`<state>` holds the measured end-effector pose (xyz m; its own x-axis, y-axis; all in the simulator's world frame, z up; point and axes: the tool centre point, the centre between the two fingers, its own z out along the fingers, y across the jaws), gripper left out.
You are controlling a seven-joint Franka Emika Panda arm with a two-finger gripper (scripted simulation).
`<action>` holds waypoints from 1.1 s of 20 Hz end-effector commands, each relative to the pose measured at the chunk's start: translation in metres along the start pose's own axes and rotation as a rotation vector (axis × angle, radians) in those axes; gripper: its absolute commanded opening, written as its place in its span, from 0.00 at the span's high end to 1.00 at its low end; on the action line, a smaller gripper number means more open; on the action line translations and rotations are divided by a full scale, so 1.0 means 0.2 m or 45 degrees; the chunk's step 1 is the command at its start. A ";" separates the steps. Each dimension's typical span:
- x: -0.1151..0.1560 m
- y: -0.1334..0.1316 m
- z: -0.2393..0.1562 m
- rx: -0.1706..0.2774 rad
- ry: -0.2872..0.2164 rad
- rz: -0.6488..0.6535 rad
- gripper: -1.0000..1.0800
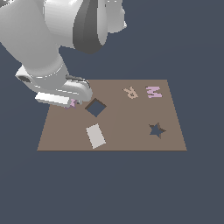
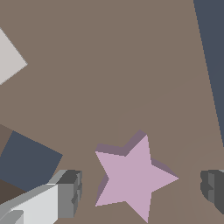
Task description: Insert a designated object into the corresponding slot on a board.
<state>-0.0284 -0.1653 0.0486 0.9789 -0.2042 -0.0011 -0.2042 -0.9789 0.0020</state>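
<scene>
Two fingers straddle the star, claw apart, nothing clamped yet. Grasp step; next: shut, lift, carry to slot w/ points aligned.

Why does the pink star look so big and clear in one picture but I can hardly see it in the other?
In the wrist view the camera sits close, so the star looks large and sharp between the gripper fingers; in the exterior view the arm hides most of it, leaving a pink sliver. Both pictures are evenly lit, without glare.
</scene>
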 end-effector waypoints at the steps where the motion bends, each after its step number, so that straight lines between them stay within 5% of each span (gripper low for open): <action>1: 0.01 0.00 0.00 0.002 0.003 0.000 0.04; 15: 0.00 -0.01 0.09 0.002 0.001 -0.004 0.04; 16: 0.00 -0.01 0.09 0.002 0.001 -0.004 1.00; 22: 0.00 -0.01 0.09 0.002 0.001 -0.004 1.00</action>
<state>-0.0270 -0.1635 0.0307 0.9794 -0.2018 0.0004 -0.2018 -0.9794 0.0003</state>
